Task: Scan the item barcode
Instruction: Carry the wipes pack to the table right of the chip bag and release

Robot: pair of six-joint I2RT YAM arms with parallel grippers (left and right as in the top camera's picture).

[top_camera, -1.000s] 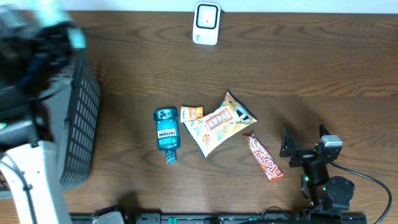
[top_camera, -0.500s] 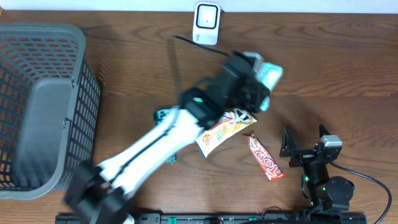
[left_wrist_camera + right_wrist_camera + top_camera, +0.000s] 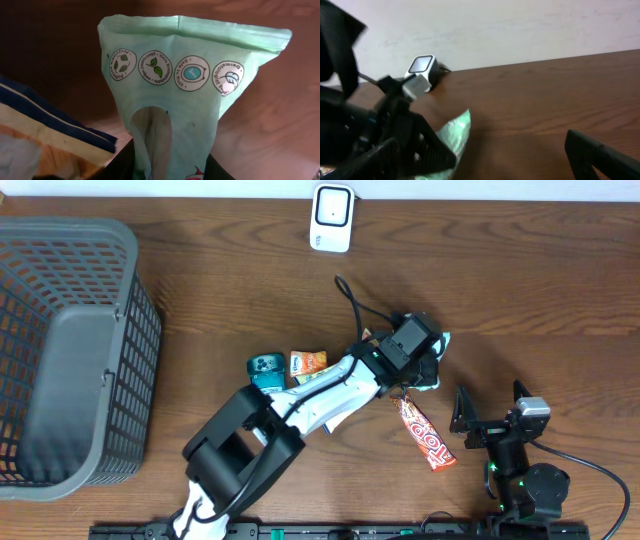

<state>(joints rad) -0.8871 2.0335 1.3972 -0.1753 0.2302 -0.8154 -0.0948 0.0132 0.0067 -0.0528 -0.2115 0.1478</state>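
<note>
My left gripper (image 3: 428, 362) is shut on the item, a pale green packet (image 3: 441, 352), just right of the snack bag in the overhead view. In the left wrist view the packet (image 3: 192, 75) fills the frame, with four round printed badges near its far edge, and my gripper (image 3: 170, 167) pinches its near end. No barcode shows on this face. The white scanner (image 3: 331, 218) stands at the table's far edge. My right gripper (image 3: 490, 408) sits open near the front right. In its wrist view the packet (image 3: 457, 132) and the scanner (image 3: 421, 70) lie ahead.
A grey mesh basket (image 3: 130, 350) fills the left side. A blue mouthwash bottle (image 3: 264, 368), an orange sachet (image 3: 309, 362) and a snack bag (image 3: 335, 408) lie partly under my left arm. A red candy bar (image 3: 426, 438) lies beside the right gripper.
My left arm swung from the basket across the table with the green packet, then came back toward the front, ending beside the snack bag. The right arm has not moved.
</note>
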